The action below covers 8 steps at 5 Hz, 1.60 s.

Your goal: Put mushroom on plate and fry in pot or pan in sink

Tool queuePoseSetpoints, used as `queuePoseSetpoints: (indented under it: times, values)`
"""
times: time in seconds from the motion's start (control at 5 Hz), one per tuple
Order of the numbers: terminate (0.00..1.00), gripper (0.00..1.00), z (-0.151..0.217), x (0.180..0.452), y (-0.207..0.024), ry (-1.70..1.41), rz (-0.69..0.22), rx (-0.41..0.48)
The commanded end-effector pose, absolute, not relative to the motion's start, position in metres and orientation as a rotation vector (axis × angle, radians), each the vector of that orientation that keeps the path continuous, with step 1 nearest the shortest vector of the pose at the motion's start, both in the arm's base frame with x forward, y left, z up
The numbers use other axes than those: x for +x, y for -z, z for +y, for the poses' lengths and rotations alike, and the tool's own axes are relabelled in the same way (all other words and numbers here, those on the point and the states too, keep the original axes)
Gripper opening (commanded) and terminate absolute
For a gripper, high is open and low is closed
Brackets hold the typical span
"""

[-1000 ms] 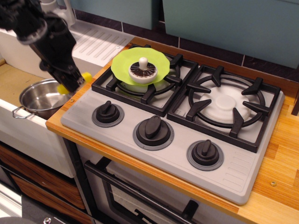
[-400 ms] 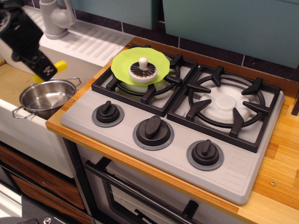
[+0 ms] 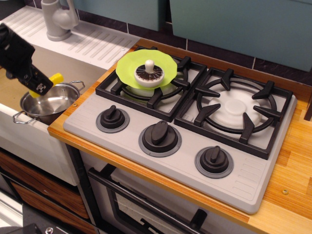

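You are seeing the pincer (image 3: 41,87) closing on the fry (image 3: 52,80), gripping it around its middle so that one yellow end is projecting clear over the far rim of the pot (image 3: 48,102). That hold is keeping the fry above the opening, ready for a drop. The pot is sitting in the sink (image 3: 14,85) basin and is showing nothing inside. The mushroom (image 3: 149,74) is already lying gills-up, stem pointing up, on the plate (image 3: 127,69), which is resting on the rear left burner grate (image 3: 146,92). The fry is not yet lying in the pot.
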State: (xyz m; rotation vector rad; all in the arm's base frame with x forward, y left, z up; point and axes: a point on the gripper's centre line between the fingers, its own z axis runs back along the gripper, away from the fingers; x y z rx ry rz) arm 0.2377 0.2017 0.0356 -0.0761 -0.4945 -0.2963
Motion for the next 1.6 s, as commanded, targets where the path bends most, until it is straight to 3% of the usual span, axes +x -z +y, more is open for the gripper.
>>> queuePoseSetpoints:
  times: [0.0,0.2,0.4,0.8,1.4]
  values:
    - [0.0,0.0,0.215,0.249,-0.04,0.367,-0.585,-0.049]
    - [0.0,0.0,0.217,0.252,-0.039,0.379,-0.596,-0.047]
    - [0.0,1.0,0.211,0.25,-0.041,0.38,-0.594,-0.018]
    - [0.0,1.0,0.199,0.247,-0.056,0.346,-0.552,0.0]
    - [0.0,1.0,0.162,0.242,-0.106,0.265,-0.388,0.143]
